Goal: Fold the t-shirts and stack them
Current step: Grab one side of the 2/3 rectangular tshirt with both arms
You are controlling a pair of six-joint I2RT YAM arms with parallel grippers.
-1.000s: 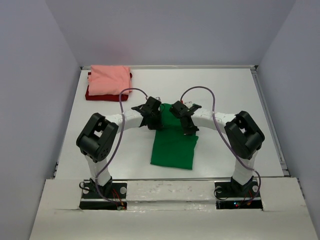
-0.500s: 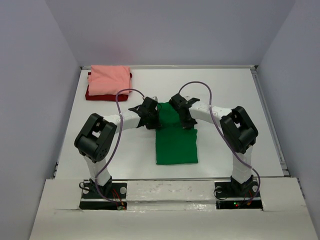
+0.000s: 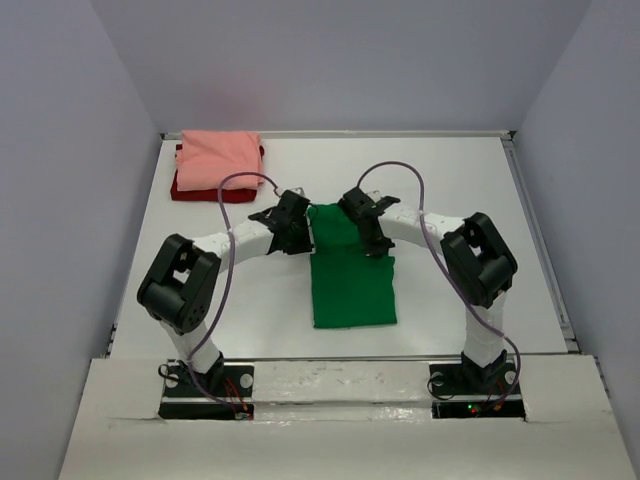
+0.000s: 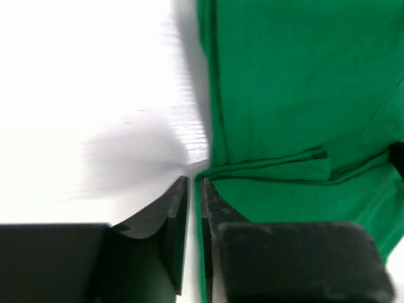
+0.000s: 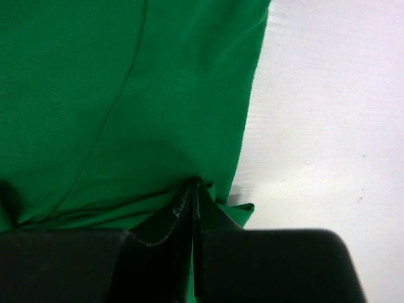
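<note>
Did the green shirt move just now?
Yes. The green t-shirt shifted: its near edge pulled slightly back from the front edge of the table, and its near left corner moved right.

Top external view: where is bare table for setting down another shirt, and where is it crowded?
Free: table right of the green t-shirt; also left side, nearer than the pink t-shirt stack. Crowded: centre, around left tool and right tool.

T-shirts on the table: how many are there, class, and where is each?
3. The bright green cotton t-shirt lies in the middle; the folded salmon pink t-shirt sits far left atop the dark red t-shirt. Others might hide underneath.
</note>
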